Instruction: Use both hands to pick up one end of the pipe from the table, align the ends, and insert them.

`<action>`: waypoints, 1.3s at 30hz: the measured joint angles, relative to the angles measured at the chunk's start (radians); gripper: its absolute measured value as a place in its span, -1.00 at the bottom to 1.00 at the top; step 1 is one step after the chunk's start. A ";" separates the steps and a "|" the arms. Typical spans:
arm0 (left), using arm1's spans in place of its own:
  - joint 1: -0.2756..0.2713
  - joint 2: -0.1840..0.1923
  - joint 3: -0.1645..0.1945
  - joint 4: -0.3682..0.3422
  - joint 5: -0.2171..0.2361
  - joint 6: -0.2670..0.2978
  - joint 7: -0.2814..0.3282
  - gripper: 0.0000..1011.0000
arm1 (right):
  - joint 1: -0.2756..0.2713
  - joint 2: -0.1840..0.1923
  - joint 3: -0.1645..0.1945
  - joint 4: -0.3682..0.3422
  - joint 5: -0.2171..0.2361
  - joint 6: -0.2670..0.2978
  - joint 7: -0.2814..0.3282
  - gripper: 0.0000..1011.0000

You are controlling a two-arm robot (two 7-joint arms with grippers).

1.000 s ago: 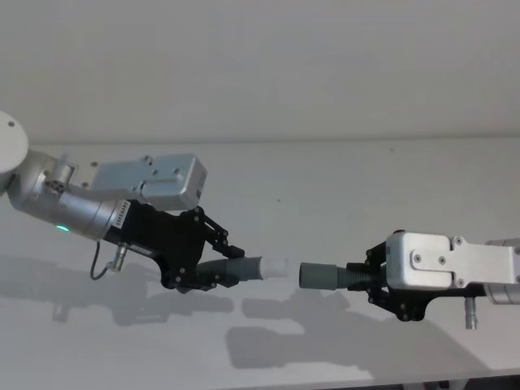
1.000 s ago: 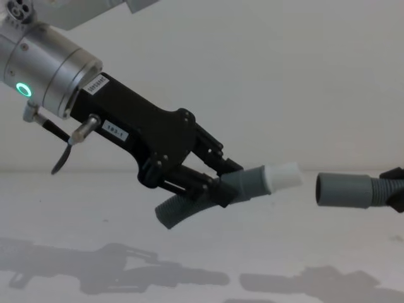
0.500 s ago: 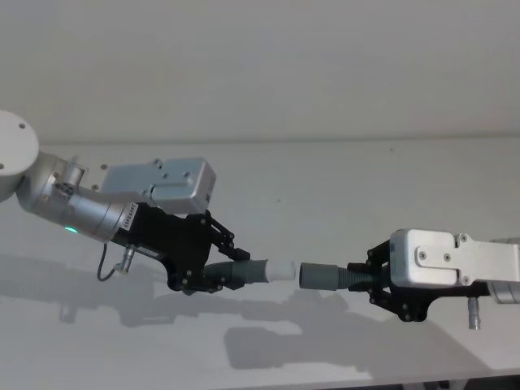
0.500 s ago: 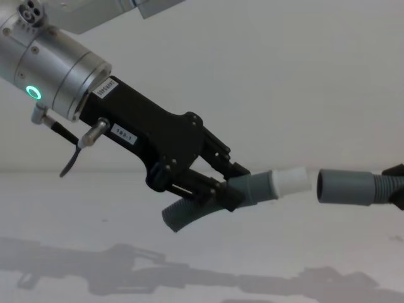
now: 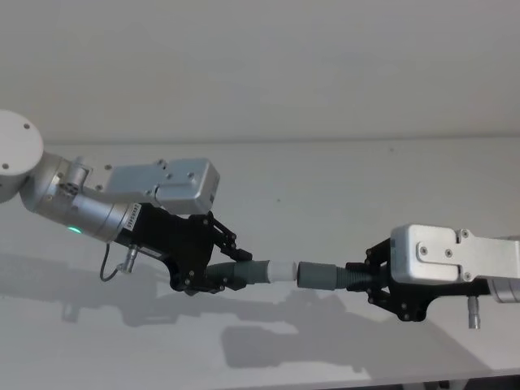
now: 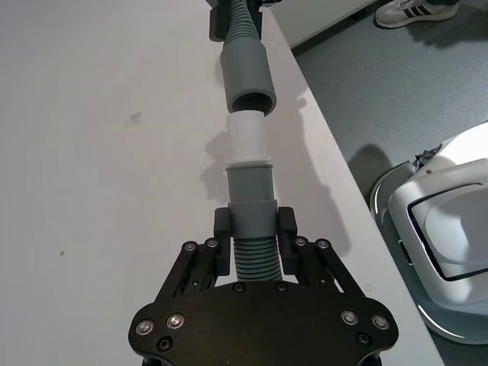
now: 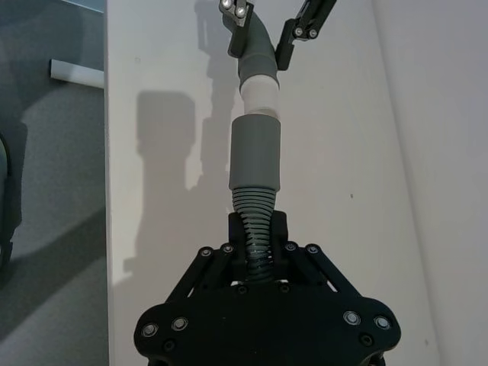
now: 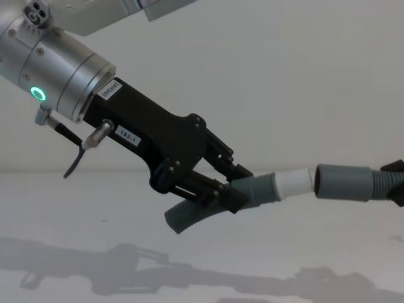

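My left gripper [image 5: 221, 273] is shut on the curved grey ribbed pipe piece [image 5: 253, 271], just behind its white tip [image 5: 279, 270]. My right gripper [image 5: 372, 276] is shut on the ribbed neck of the darker piece, behind its wide grey cuff [image 5: 318, 275]. Both pieces hang above the white table [image 5: 325, 187], end to end in one line. The white tip [image 8: 295, 183] meets the mouth of the cuff [image 8: 344, 182]. In the left wrist view the tip [image 6: 246, 139] touches the cuff's [image 6: 248, 72] rim. How far it reaches inside is hidden.
The table's front edge runs close under both grippers [image 6: 320, 130]. Beyond it lies grey floor with a white machine base [image 6: 446, 221]. A white bar lies on the floor [image 7: 76, 74] past the table's edge. The arms' shadows fall on the table below the pipe.
My left gripper has carried its piece to the right. The gap between white tip and cuff has closed, and they now touch. The right gripper has barely moved.
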 joint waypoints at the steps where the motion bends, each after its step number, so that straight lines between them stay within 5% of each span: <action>1: -0.001 0.000 0.000 0.001 0.000 0.000 0.000 -0.35 | 0.001 0.000 -0.001 0.000 0.001 0.001 0.000 -0.68; 39: -0.014 0.010 0.012 -0.005 0.002 0.000 -0.015 -0.35 | 0.043 -0.016 -0.044 0.014 -0.006 0.023 0.016 -0.68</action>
